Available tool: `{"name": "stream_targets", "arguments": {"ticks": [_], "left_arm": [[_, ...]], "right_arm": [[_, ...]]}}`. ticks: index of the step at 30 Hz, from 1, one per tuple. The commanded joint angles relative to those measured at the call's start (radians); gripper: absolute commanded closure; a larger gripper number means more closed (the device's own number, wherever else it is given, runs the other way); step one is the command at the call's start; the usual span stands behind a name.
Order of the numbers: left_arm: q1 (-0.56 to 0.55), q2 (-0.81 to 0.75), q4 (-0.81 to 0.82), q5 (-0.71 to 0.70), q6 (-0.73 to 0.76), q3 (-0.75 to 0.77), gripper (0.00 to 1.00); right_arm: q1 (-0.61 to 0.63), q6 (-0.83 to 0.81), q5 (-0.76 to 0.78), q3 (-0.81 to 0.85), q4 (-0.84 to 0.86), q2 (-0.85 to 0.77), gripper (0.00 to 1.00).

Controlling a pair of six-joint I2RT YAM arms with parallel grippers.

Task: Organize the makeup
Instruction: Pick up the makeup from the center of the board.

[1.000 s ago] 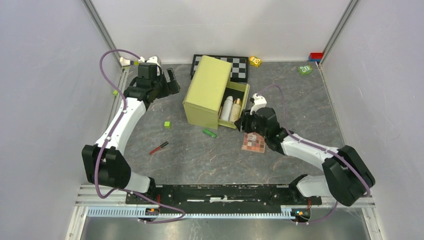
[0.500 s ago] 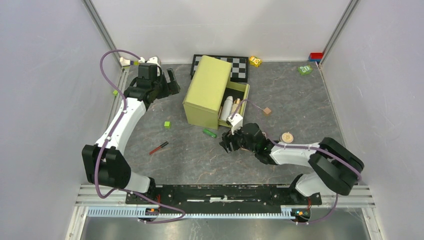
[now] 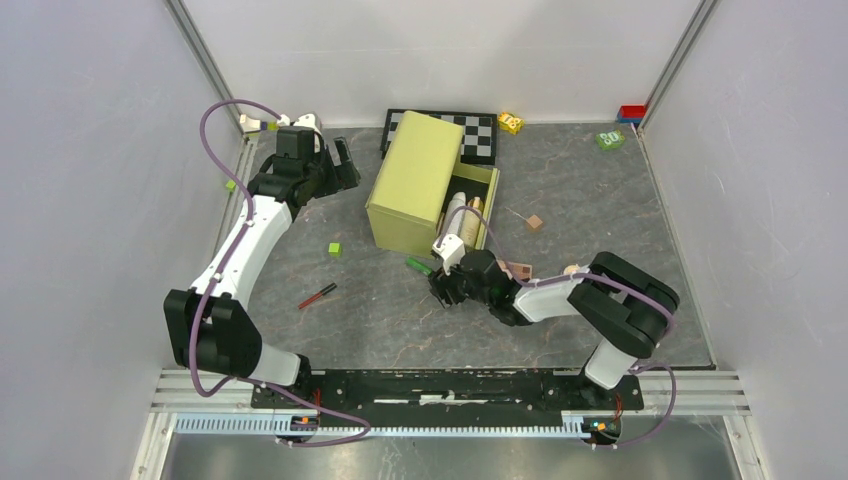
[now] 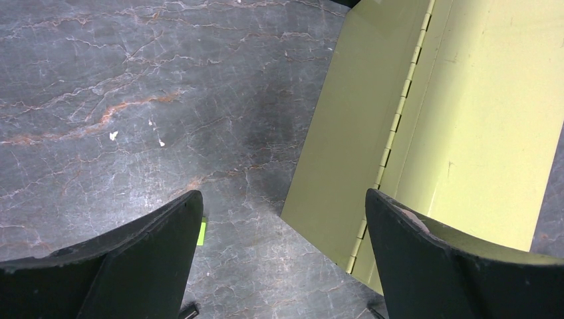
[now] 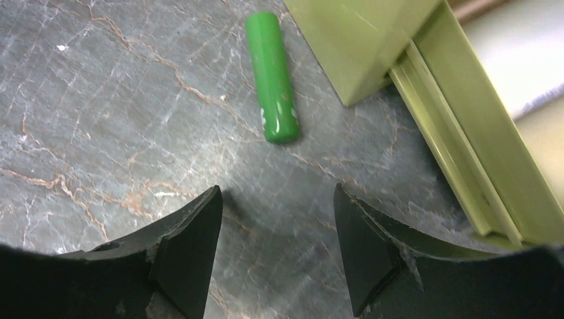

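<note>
The olive-green box (image 3: 415,185) lies with its lid open, and a white bottle (image 3: 455,210) and a beige gold-capped bottle (image 3: 473,213) rest inside it. A green tube (image 3: 418,265) (image 5: 271,76) lies on the floor by the box's front corner (image 5: 359,46). My right gripper (image 3: 441,291) (image 5: 276,199) hovers just short of the tube, open with nothing between its fingers. A red pencil (image 3: 317,296) lies further left. My right arm partly covers the eyeshadow palette (image 3: 519,270). My left gripper (image 3: 343,163) (image 4: 282,203) stands open and empty beside the box's hinged side (image 4: 452,119).
A small green cube (image 3: 334,249) (image 4: 201,232) sits left of the box and a wooden cube (image 3: 535,222) to its right. Behind the box lies the chequered board (image 3: 482,135). A yellow item (image 3: 511,122), a green item (image 3: 610,140) and a red-blue block (image 3: 631,112) are near the back wall.
My right arm has swung left from the box's open side down to the floor near the green tube, its jaws wider than before. The left arm has not moved.
</note>
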Motion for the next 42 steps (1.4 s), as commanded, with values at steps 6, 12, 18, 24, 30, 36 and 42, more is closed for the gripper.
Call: {"name": "stream_targets", "arguments": {"ticks": [6,12,18,24,30,36,42], "left_arm": [[0.002,-0.009,0.024,0.036,0.037,0.002,0.03],[0.002,-0.008,0.024,0.035,0.037,0.002,0.03],[0.001,-0.006,0.024,0.035,0.037,0.004,0.03],[0.001,-0.005,0.024,0.032,0.038,0.003,0.03],[0.002,-0.006,0.02,0.033,0.04,0.004,0.03],[0.002,-0.009,0.019,0.036,0.037,0.006,0.03],[0.002,-0.015,0.013,0.037,0.035,0.004,0.03]], "right_arm": [[0.024,-0.052,0.026,0.124,0.045,0.114,0.35],[0.024,-0.053,0.003,0.183,0.04,0.184,0.4],[0.023,-0.053,-0.003,0.23,0.03,0.231,0.49],[0.024,-0.034,-0.025,0.173,0.061,0.178,0.76],[0.024,0.041,-0.053,-0.041,0.109,-0.077,0.83],[0.017,0.11,0.068,-0.216,-0.007,-0.401,0.85],[-0.073,0.149,0.137,-0.183,-0.151,-0.552,0.87]]}}
